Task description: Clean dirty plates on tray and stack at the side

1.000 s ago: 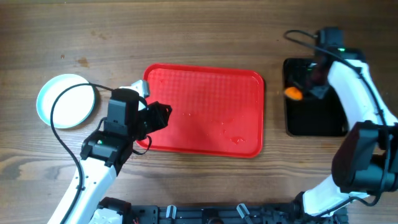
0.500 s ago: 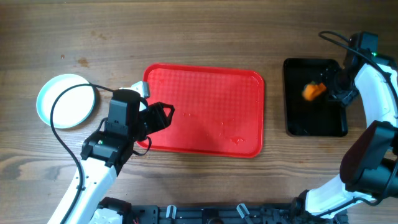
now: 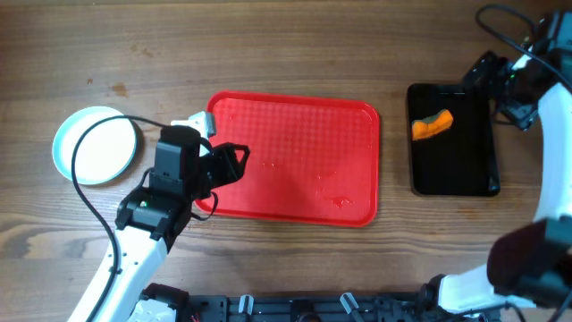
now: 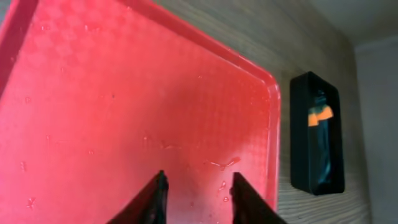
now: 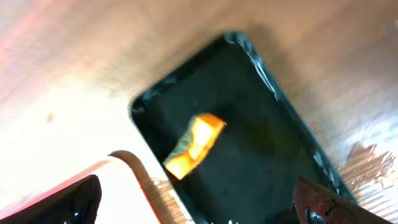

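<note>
The red tray (image 3: 304, 134) lies mid-table with no plate on it, only water drops near its right end (image 4: 124, 93). The pale plates (image 3: 98, 150) sit on the wood at the far left, and their number cannot be told from above. My left gripper (image 3: 234, 163) hovers well above the tray's left part; in the left wrist view its fingers (image 4: 198, 180) stand a little apart with only red tray between them. My right gripper (image 3: 497, 89) is at the far right, past the black tray's far end, jaws wide open and empty (image 5: 199, 211).
A narrow black tray (image 3: 451, 156) stands right of the red one, with an orange sponge (image 3: 432, 125) lying loose in its far end (image 5: 196, 144). A black cable from the left arm loops over the plates.
The right gripper let go of the orange sponge, which now lies in the black tray, and the right arm drew back to the far right. The left gripper barely shifted, its fingers widening then narrowing.
</note>
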You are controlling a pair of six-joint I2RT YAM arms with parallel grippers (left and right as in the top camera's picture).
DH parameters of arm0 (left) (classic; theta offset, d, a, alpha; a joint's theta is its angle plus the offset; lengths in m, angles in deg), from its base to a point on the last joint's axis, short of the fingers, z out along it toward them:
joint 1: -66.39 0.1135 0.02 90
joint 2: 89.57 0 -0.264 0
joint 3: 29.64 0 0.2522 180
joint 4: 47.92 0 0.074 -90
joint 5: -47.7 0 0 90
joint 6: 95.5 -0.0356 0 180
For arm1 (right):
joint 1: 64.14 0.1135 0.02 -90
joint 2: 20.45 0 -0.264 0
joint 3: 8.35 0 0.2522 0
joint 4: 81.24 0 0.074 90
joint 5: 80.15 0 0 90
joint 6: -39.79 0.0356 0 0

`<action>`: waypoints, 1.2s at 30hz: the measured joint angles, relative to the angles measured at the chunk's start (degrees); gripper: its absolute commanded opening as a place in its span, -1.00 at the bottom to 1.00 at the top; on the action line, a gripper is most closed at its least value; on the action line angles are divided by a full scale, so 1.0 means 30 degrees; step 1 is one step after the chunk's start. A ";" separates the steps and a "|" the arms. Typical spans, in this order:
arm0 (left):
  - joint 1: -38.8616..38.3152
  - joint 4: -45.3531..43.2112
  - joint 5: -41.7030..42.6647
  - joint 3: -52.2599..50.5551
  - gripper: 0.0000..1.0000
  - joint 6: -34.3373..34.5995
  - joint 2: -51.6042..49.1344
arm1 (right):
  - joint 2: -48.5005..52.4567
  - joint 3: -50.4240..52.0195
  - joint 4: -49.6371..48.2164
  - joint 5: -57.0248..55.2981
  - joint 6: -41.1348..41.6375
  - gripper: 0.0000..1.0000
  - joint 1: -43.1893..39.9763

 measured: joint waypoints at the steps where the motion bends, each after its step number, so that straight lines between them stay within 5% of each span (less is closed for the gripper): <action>1: 0.0000 0.0168 -0.0058 0.0277 -0.56 -0.0248 0.0073 | -0.0532 -0.0080 -0.0022 0.0080 -0.0415 1.00 0.0007; 9: -0.0015 0.6222 -0.7752 0.5085 -0.35 -0.1464 0.4248 | -0.6047 -0.0233 -0.0867 0.1144 -0.4794 1.00 0.2186; 15: -0.0015 0.8823 -1.1905 0.7191 0.03 -0.1698 0.8597 | -0.7322 -0.0233 -0.0947 0.1457 -0.7424 1.00 0.4386; 18: -0.0015 0.9646 -1.1213 0.8109 0.25 -0.2208 1.0134 | -0.7322 -0.0233 -0.0984 0.1472 -0.7635 0.99 0.4379; 20: -0.0015 0.9697 -0.9508 0.9078 0.82 -0.2951 1.1183 | -0.7322 -0.0233 -0.1027 0.1486 -0.7774 0.99 0.4379; 28: -0.0015 1.2764 -0.3315 1.1446 1.00 -0.5049 1.3121 | -0.7322 -0.0233 -0.1078 0.1494 -0.7854 0.99 0.4379; 36: -0.0015 1.7478 -0.6921 1.1504 1.00 -0.9275 1.3121 | -0.7322 -0.0233 -0.1086 0.1501 -0.7905 1.00 0.4379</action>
